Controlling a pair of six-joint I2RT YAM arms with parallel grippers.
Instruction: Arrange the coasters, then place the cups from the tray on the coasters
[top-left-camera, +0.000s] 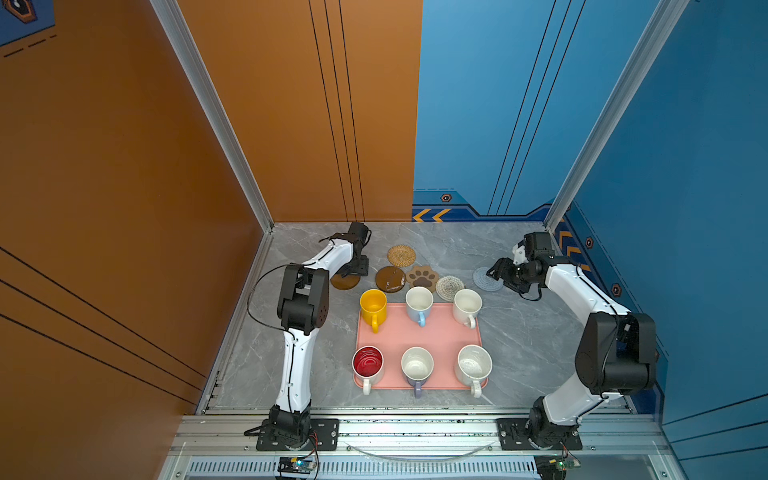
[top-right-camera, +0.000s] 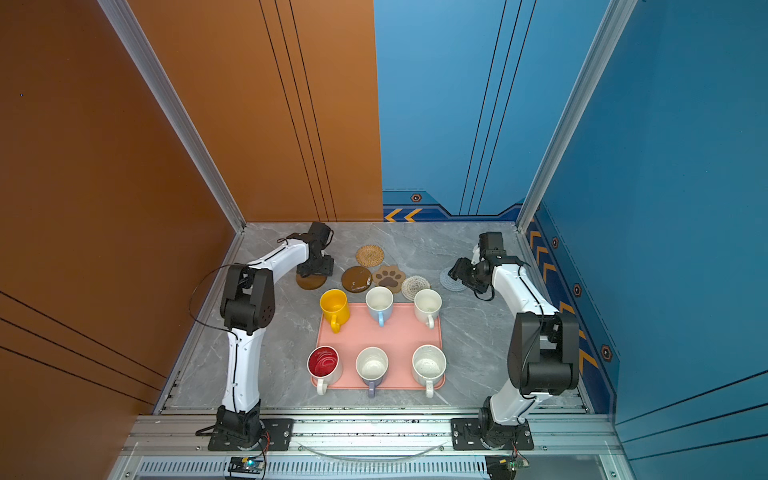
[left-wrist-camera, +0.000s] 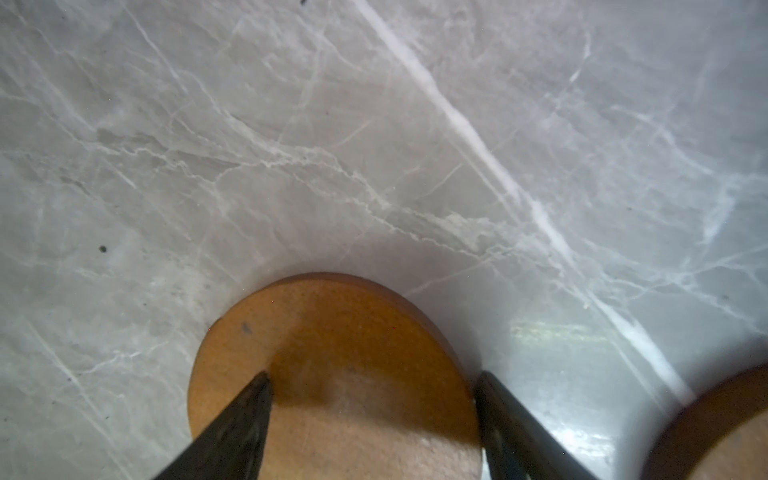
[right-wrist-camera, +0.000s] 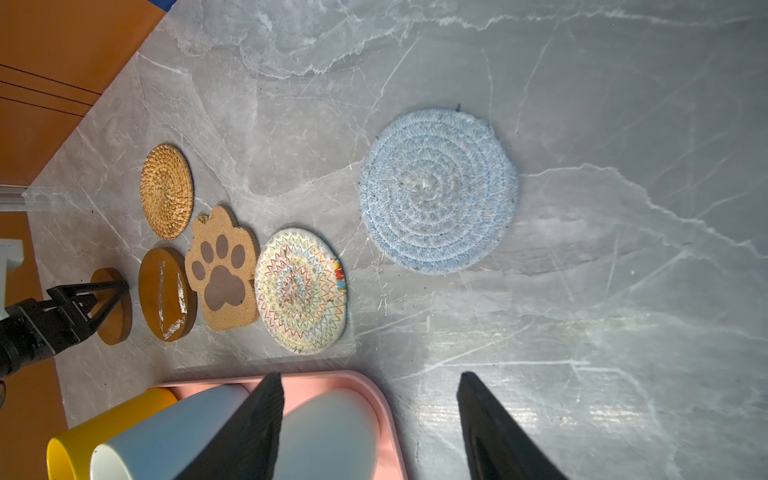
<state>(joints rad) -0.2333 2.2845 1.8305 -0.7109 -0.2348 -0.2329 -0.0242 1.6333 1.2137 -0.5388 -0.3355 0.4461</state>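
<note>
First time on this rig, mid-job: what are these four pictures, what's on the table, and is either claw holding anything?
Two white-and-black robot arms work at a grey marble table. Both top views look down from one overhead camera pair; the other two pictures come from a camera on each wrist. A salmon-pink rectangular tray carries six handled ceramic mugs, the yellow mug among them. Beyond it lie six coasters: a glossy brown disc, a second brown disc, a tan woven round, a brown paw-shaped mat, a cream woven round and a light blue woven round. The left gripper is open, low over the first disc; the right gripper is open and empty. Nothing is held.
</note>
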